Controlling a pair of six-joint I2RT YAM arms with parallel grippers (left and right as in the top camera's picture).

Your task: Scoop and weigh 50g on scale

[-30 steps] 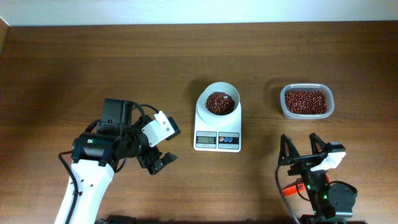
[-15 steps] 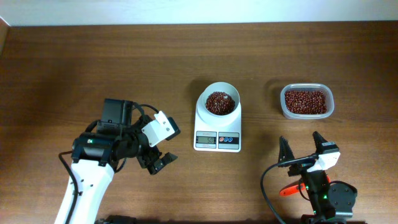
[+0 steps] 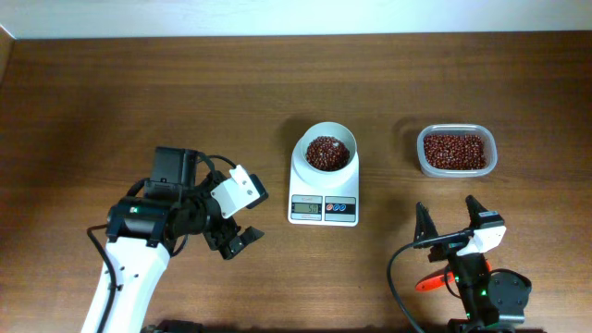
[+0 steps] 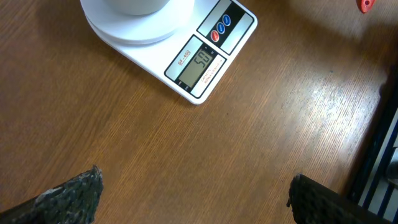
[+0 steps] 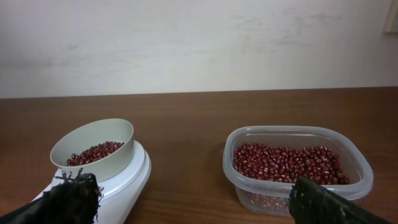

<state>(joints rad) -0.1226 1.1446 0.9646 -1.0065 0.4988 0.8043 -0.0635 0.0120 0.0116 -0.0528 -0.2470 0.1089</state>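
Dark wood-grain surface (image 3: 111, 92) fills my overhead view, with a pale wall (image 3: 296, 17) running along the 12 o'clock edge. Near the middle sits the white digital scale (image 3: 324, 190). Its round white bowl (image 3: 328, 139) stands on the platform at the 12 o'clock end and holds a shallow layer of red-brown beans (image 3: 326, 154). The grey LCD display (image 3: 306, 209) and the blue and red buttons (image 3: 340, 208) are on the 6 o'clock edge. Digits show on the display in the left wrist view, but I cannot read them with confidence at that angle.

At 3 o'clock from the bowl, well apart from the scale, stands a clear plastic tub (image 3: 456, 172) full of the same kind of beans.

The left pincer (image 3: 239, 242) hangs at about 8 o'clock from the scale. Its fingers are spread wide over bare wood and grip nothing.

The right pincer (image 3: 448, 215) is at about 4 o'clock from the scale and 6 o'clock from the tub. It too is spread wide and empty, with its tips pointing toward 12 o'clock.

A small orange-red item (image 3: 429, 282) lies beside the right arm at 7 o'clock from that pincer; I cannot tell what it is.
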